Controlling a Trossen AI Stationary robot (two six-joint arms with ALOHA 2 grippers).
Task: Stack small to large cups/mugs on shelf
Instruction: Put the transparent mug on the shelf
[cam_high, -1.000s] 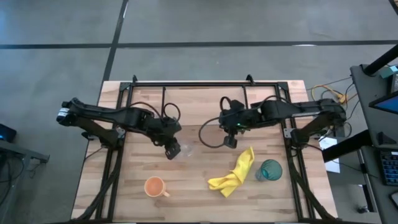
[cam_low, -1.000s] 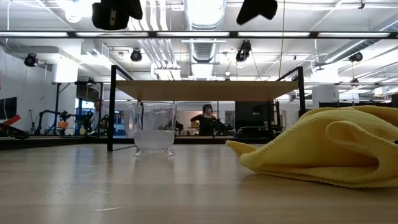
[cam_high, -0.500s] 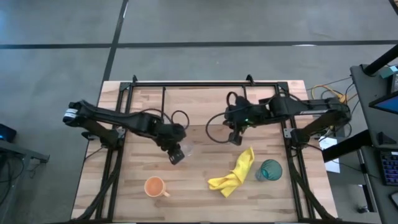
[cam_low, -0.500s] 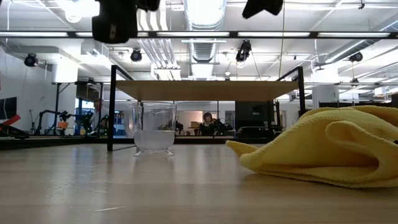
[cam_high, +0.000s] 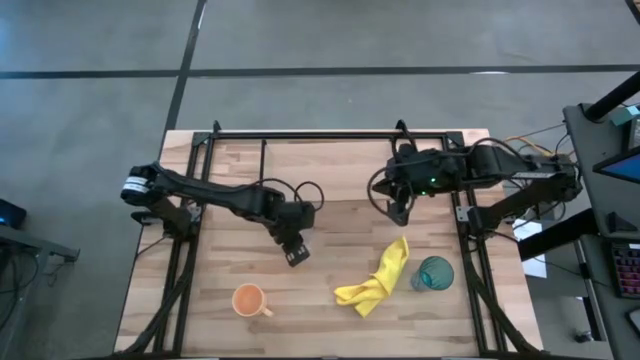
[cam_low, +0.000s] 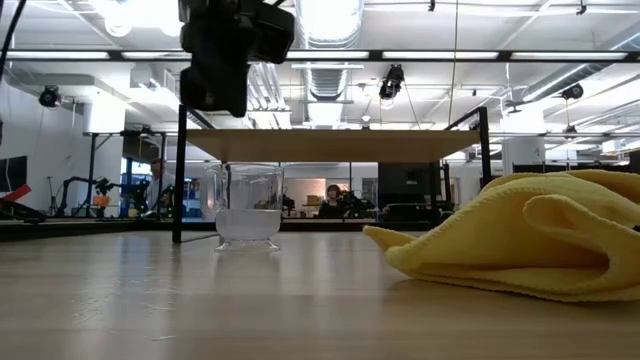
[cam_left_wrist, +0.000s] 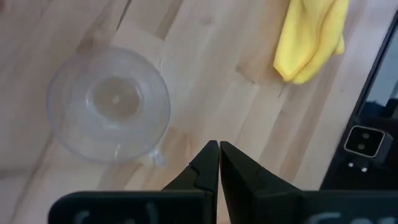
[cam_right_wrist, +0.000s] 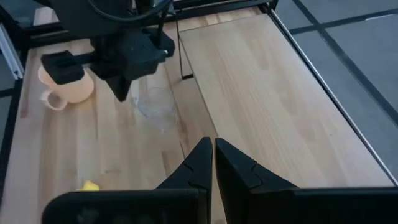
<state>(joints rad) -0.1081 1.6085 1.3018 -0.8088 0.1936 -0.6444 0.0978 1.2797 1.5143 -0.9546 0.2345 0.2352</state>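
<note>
The small clear glass cup (cam_low: 245, 205) stands upright on its base on the table, in front of the shelf (cam_low: 330, 145); it also shows in the left wrist view (cam_left_wrist: 109, 102). My left gripper (cam_high: 297, 252) is shut and hovers above the cup and a little to its side, touching nothing. The orange mug (cam_high: 250, 299) stands near the front edge. The teal tumbler (cam_high: 433, 273) stands at the front right. My right gripper (cam_high: 400, 210) is shut and empty, above the shelf's right part (cam_high: 330, 165).
A crumpled yellow cloth (cam_high: 375, 280) lies between the mug and the tumbler, close to the tumbler. The shelf's black rod legs (cam_low: 180, 175) stand beside the glass cup. Bare wood lies between the cup and the mug.
My left gripper has moved toward the table's right and near edges and come down, to just above the glass cup. My right gripper has moved back toward the right and far edges and has left the low view. The cup has stayed in place.
</note>
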